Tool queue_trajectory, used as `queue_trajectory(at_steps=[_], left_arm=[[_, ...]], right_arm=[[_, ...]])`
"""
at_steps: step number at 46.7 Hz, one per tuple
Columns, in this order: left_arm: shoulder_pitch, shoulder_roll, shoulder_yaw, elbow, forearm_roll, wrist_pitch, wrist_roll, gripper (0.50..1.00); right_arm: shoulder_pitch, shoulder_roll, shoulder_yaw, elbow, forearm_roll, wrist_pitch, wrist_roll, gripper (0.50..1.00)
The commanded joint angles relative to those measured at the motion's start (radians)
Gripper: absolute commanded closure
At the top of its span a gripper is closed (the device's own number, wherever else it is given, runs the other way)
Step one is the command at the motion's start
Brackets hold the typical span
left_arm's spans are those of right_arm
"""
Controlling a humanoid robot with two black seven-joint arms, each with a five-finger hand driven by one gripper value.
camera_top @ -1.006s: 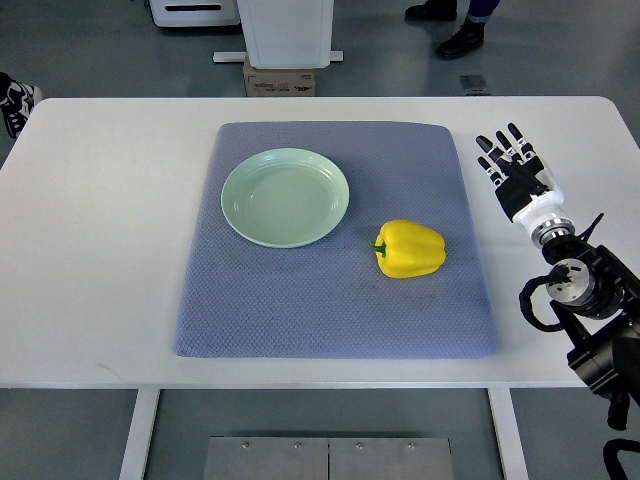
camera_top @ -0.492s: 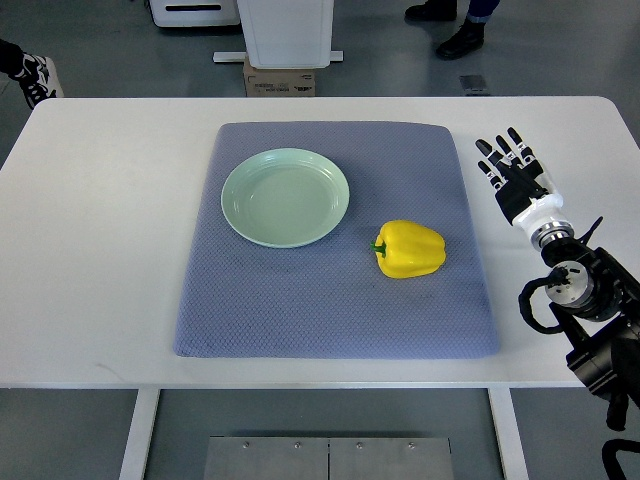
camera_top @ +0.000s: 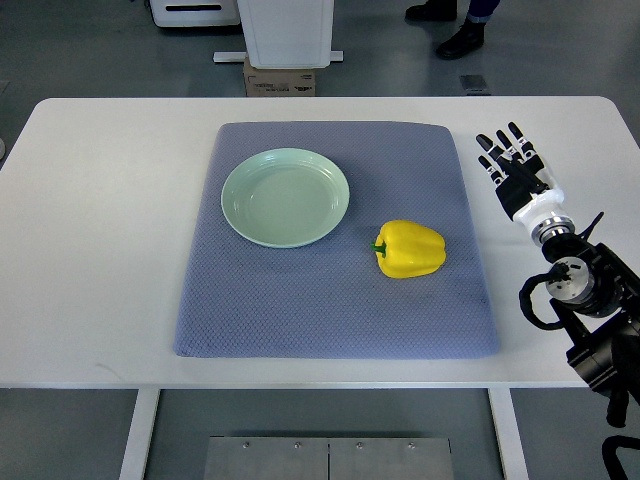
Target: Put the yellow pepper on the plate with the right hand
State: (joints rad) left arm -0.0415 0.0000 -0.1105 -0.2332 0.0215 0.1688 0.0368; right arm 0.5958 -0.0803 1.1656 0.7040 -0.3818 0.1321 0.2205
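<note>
**Yellow pepper lying on the mat, right robot hand hovering apart**

The yellow pepper, glossy and lobed with a short green stem, is lying on its side on the woven blue-grey mat, just beside the smooth, round pale-green plate. The right robot hand is hovering over the white worktop, fingers spread, holding nothing.

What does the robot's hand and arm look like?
The right hand is black with white patches on the fingers and a white cuff at the wrist. Behind it comes a silver ring, then a chunky black arm with round joints and looping black cables.
</note>
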Motion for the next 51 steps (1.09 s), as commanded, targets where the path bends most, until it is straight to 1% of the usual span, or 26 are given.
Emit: queue_trajectory(at_steps=[1, 4, 10, 19, 30, 36, 42, 47, 51], left_arm=[[0.000, 0.000, 0.000, 0.000, 0.000, 0.000, 0.000, 0.500], [0.000, 0.000, 0.000, 0.000, 0.000, 0.000, 0.000, 0.500], [0.000, 0.000, 0.000, 0.000, 0.000, 0.000, 0.000, 0.500], [0.000, 0.000, 0.000, 0.000, 0.000, 0.000, 0.000, 0.500], [0.000, 0.000, 0.000, 0.000, 0.000, 0.000, 0.000, 0.500], [0.000, 0.000, 0.000, 0.000, 0.000, 0.000, 0.000, 0.500], [0.000, 0.000, 0.000, 0.000, 0.000, 0.000, 0.000, 0.500], [0.000, 0.000, 0.000, 0.000, 0.000, 0.000, 0.000, 0.500], [0.000, 0.000, 0.000, 0.000, 0.000, 0.000, 0.000, 0.500]], right_arm=[[-0.002, 0.001, -0.001, 0.000, 0.000, 0.000, 0.002, 0.500], [-0.004, -0.004, -0.004, 0.000, 0.000, 0.000, 0.010, 0.500], [-0.008, -0.007, -0.004, 0.005, 0.000, 0.003, 0.056, 0.500], [-0.008, -0.044, -0.040, 0.008, -0.002, 0.087, 0.057, 0.500], [0.016, -0.113, -0.121, 0.022, -0.014, 0.100, 0.059, 0.500], [0.055, -0.179, -0.217, 0.038, -0.022, 0.152, 0.060, 0.500], [0.102, -0.237, -0.316, 0.058, -0.086, 0.202, 0.066, 0.500], [0.122, -0.269, -0.354, 0.086, -0.156, 0.224, 0.086, 0.500], [0.131, -0.280, -0.380, 0.123, -0.212, 0.233, 0.088, 0.500]])
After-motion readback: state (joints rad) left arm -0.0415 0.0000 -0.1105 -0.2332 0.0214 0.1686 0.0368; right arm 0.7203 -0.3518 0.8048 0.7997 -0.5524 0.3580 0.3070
